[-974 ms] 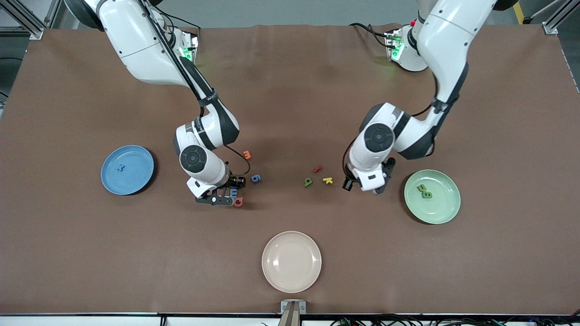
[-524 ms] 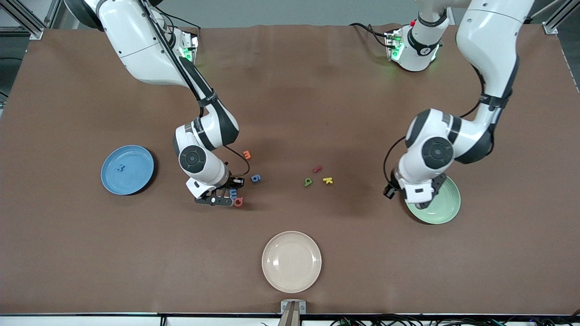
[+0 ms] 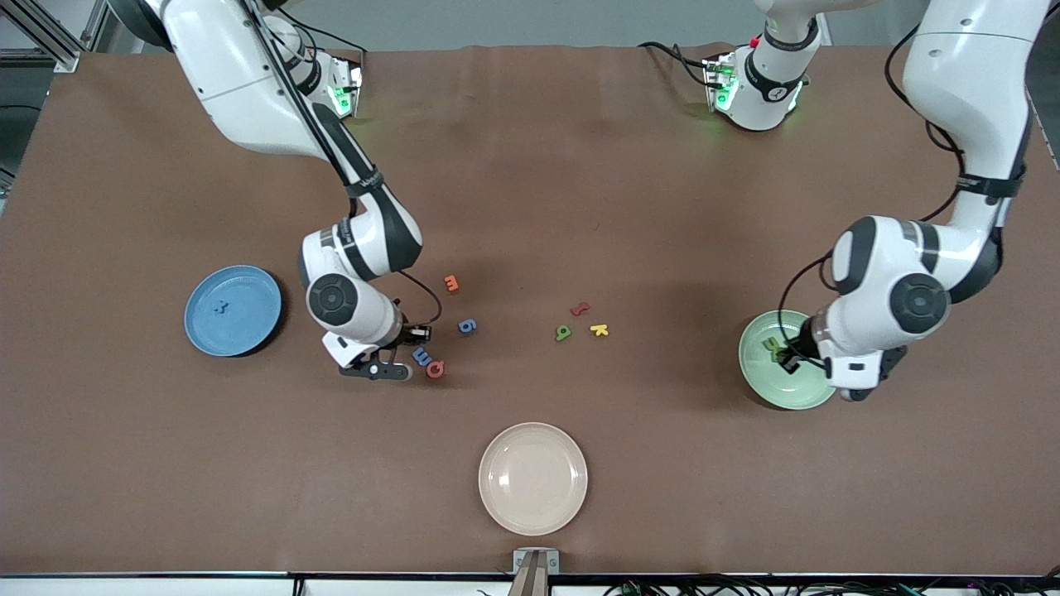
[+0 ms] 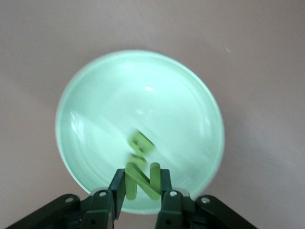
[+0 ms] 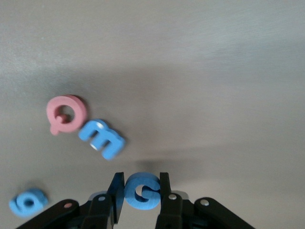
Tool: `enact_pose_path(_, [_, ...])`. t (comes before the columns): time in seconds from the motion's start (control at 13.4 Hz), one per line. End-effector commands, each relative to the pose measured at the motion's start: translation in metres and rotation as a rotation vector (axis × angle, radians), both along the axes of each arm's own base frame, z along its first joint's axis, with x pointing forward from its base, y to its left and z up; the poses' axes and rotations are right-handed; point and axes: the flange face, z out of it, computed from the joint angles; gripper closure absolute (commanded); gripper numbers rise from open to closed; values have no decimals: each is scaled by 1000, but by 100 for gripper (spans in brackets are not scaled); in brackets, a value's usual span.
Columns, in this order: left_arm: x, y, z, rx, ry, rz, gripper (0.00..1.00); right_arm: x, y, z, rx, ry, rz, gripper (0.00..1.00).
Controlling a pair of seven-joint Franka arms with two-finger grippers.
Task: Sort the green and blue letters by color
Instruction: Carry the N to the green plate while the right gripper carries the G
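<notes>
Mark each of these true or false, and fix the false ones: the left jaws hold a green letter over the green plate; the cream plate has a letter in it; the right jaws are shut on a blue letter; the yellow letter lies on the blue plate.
1. The left gripper holds a green letter over the green plate. True.
2. The cream plate has a letter in it. False: nothing lies in it.
3. The right gripper is shut on a blue letter. True.
4. The yellow letter lies on the blue plate. False: it lies on the table beside a loose green letter.
</notes>
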Motion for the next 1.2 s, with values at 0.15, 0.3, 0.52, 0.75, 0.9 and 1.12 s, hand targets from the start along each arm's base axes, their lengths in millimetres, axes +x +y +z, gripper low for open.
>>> enact_pose_path(0.15, [-3,24,-21,29,26,-65,99,-25,-103,75,31,10,122,86])
enact_pose_path(0.3, [-4,36,-34,42,24,-71,99,-27,-169,74,54,15,183,86])
enact_pose_path(0.52, [-3,41,-41,36,29,-118,99,-23,-267,67,80,5,261,86])
enact_pose_path(0.75, [-3,39,-48,32,35,-134,99,-28,-338,62,74,-8,303,86])
enact_pose_path(0.9, [-1,35,-53,23,13,-155,99,-39,-359,45,79,-9,319,86])
enact_pose_path(1.12, [2,28,-53,26,-6,-224,86,-63,-371,16,72,-25,308,86])
